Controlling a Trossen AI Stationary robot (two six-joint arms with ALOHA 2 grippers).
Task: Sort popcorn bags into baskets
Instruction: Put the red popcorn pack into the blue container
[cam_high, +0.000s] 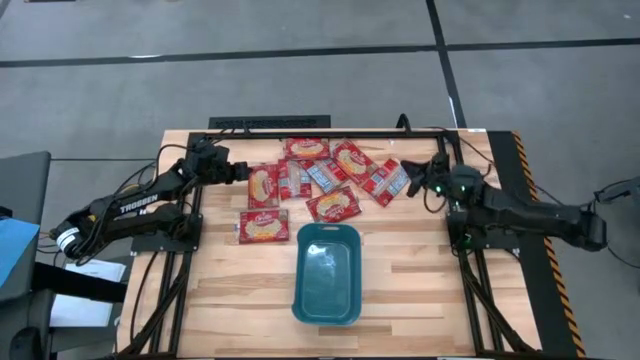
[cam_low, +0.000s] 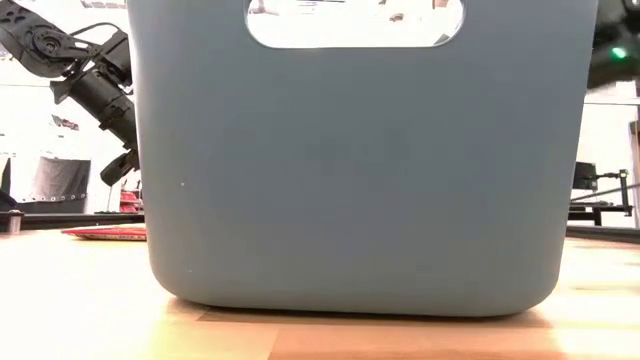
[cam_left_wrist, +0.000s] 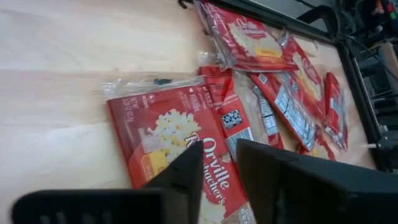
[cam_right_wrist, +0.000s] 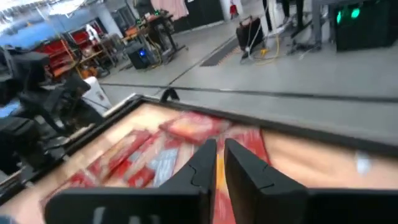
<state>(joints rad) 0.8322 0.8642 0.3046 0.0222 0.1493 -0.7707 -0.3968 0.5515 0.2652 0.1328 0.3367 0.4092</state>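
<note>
**Two grippers poised at either end of a spread of popcorn bags, basket nearby**

Seen from above, a wooden table (cam_high: 420, 290) carries a loose spread of red popcorn bags (cam_high: 318, 176) across its far half. A teal-blue basket (cam_high: 327, 272) stands just at 6 o'clock of the spread, close to the nearest packets; no bag shows inside it.

The left gripper (cam_high: 238, 171) sits at the spread's 9 o'clock edge, right beside a red bag (cam_high: 263, 185). In the left wrist view its two dark fingers (cam_left_wrist: 186, 174) stand a narrow gap apart above that bag's printed face, with nothing caught between them. Another bag (cam_high: 262, 226) lies at 6 o'clock of this gripper, beside the basket's far left corner.

The right gripper (cam_high: 415, 175) is at the spread's 3 o'clock edge, just beside the outermost bag (cam_high: 385, 183). Its wrist view is blurred, but the fingers (cam_right_wrist: 202, 165) appear nearly together, a thin slit between them, holding nothing, with the bags lying just beyond the tips.

From table height the basket's wall fills most of the view.
</note>
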